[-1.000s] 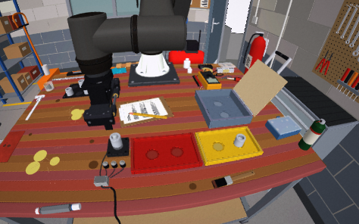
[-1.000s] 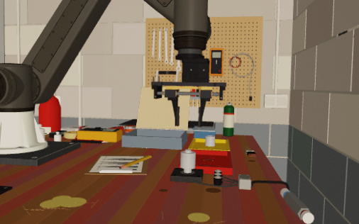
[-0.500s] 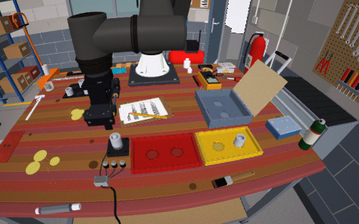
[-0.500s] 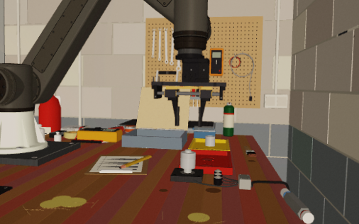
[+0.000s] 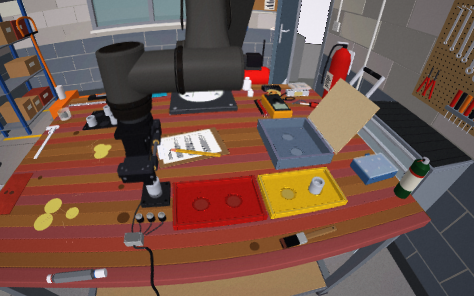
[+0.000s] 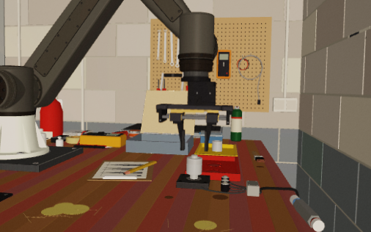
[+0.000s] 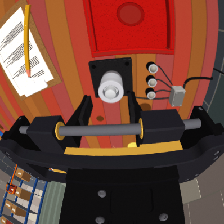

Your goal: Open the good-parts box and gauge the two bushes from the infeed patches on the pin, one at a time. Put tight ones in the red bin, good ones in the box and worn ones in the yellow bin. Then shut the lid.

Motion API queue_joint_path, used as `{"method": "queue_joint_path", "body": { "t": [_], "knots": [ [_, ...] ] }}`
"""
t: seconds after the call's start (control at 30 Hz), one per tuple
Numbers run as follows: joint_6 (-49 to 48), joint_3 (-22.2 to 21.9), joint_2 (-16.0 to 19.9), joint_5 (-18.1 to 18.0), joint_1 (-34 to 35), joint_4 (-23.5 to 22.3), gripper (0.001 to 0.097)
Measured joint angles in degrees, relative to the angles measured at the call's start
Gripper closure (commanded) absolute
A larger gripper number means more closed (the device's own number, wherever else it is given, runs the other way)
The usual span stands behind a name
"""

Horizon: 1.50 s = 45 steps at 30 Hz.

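My gripper [image 6: 194, 148] [image 7: 109, 108] hangs a short way above the gauge pin's black base plate [image 5: 156, 194] [image 6: 193, 180] [image 7: 110, 76], near the front left of the bench. A white bush [image 5: 154, 187] [image 6: 194, 165] [image 7: 111, 87] sits on the pin, upright, below the fingers and apart from them. A second white bush [image 5: 316, 185] [image 6: 217, 146] stands in the yellow bin [image 5: 301, 192] [image 6: 216, 149]. The red bin [image 5: 217, 201] [image 7: 130, 25] lies empty between the plate and the yellow bin. The grey good-parts box [image 5: 294, 142] [image 6: 159, 142] has its lid [image 5: 343, 115] raised. The gripper is open and holds nothing.
The clipboard with a pencil [image 5: 191, 146] [image 7: 25, 53] lies behind the gauge. Three indicator lamps [image 5: 149, 216] [image 7: 152, 81] and a small junction box [image 5: 134, 239] [image 7: 177, 96] sit in front of it. A blue block [image 5: 373, 168] and a spray can [image 5: 412, 178] stand at the right edge.
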Motion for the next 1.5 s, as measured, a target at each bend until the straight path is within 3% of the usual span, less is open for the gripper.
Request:
{"method": "queue_joint_path", "body": {
  "t": [0.3, 1.5],
  "knots": [
    [0.0, -0.8, 2.2, 3.0, 0.0, 0.0, 0.0413],
    [0.0, -1.2, 3.4, 4.7, 0.0, 0.0, 0.0422]
  ]
}}
